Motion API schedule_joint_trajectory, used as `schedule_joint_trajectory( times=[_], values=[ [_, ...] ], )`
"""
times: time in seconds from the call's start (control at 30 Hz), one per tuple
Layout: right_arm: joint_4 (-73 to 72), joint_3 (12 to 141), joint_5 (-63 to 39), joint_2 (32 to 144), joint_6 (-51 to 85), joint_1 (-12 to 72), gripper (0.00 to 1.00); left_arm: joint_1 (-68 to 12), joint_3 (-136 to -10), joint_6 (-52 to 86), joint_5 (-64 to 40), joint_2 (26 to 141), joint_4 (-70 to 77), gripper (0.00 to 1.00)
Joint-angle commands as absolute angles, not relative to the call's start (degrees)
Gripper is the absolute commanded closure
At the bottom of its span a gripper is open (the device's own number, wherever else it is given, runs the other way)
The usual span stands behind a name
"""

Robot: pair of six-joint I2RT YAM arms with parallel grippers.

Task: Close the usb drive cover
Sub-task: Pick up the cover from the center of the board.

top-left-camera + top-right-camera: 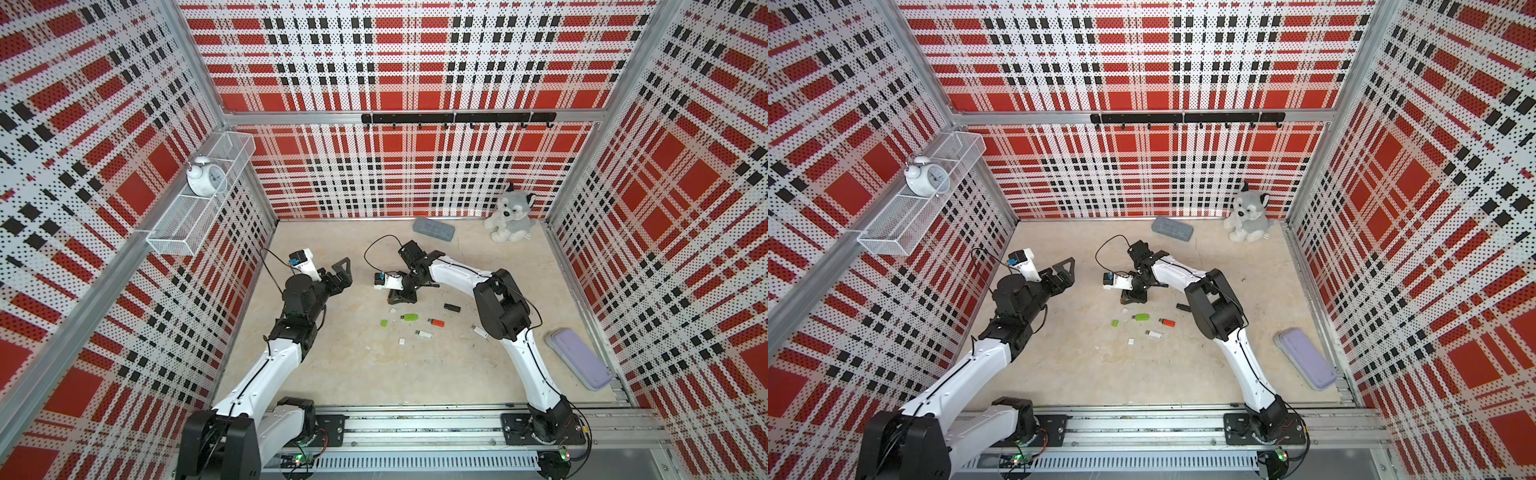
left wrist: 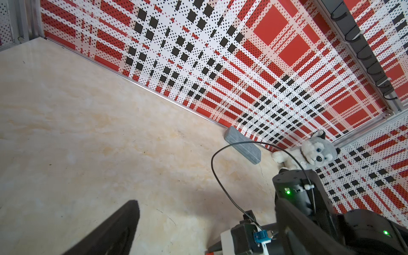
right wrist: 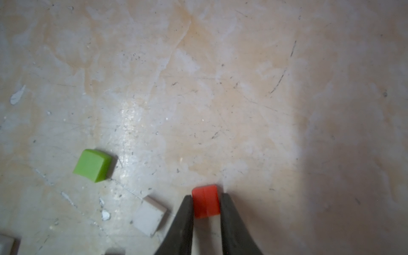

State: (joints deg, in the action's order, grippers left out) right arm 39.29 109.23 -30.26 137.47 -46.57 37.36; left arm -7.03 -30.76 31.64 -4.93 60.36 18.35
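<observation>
In the right wrist view my right gripper (image 3: 206,196) is shut on a small red usb drive cover (image 3: 206,201) that rests on the table, one black finger against each side. A green cover (image 3: 92,165) and a white cover (image 3: 149,217) lie loose beside it. In both top views the right gripper (image 1: 397,297) points down at the table, and the cover it holds is hidden there. The red usb drive (image 1: 436,322) (image 1: 1167,322) lies uncapped a little nearer the front. My left gripper (image 1: 345,272) (image 2: 206,202) hovers open and empty to the left.
A green drive (image 1: 409,317), a white drive (image 1: 423,333) and a black drive (image 1: 451,308) lie around the red one. A grey case (image 1: 433,228) and a plush husky (image 1: 509,214) sit by the back wall. A lilac case (image 1: 579,363) lies at the right edge.
</observation>
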Motion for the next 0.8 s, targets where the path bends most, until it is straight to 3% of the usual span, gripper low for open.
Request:
schedule_joint_trajectory(
  times=[0.0,0.33,0.57,0.77],
  values=[
    [42.5,109.1,-28.7,140.3,-46.6,38.2,0.77,-6.3,-30.1,30.6,-4.9,59.3,17.9,0.02],
    [36.2,105.4,-27.2,134.7,-43.4,38.0,0.81,-6.2,-30.2,30.8,-7.8,60.6,17.7,0.02],
    [21.0,91.4,-27.8,120.6,-38.6,35.7,0.82,-7.5,-32.6,30.5,-16.4,65.7,19.2,0.07],
    [12.4,78.9,-24.9,109.2,-36.4,34.8,0.81,-13.7,-37.4,30.5,-20.7,72.3,19.3,0.11]
  ],
)
